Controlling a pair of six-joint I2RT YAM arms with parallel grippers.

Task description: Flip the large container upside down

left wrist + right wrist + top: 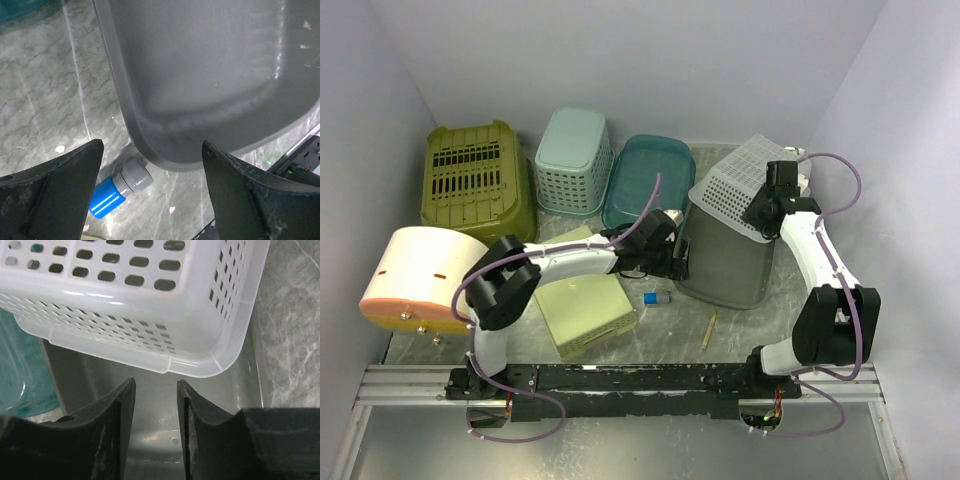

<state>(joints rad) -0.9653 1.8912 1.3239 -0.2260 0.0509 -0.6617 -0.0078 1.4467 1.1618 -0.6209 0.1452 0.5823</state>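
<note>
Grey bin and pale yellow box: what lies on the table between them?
A small blue tube with a grey cap, close by the bin. The top view shows it between bin and box.

No readable text, labels, brands, numbers or signs anywhere

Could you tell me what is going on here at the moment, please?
Both arms are at the large grey container, not yet turned over, with a white basket resting in its top. The left gripper is open beside its lower wall, near a small blue tube. The right gripper hovers at the basket's rim, holding nothing visible.
</note>
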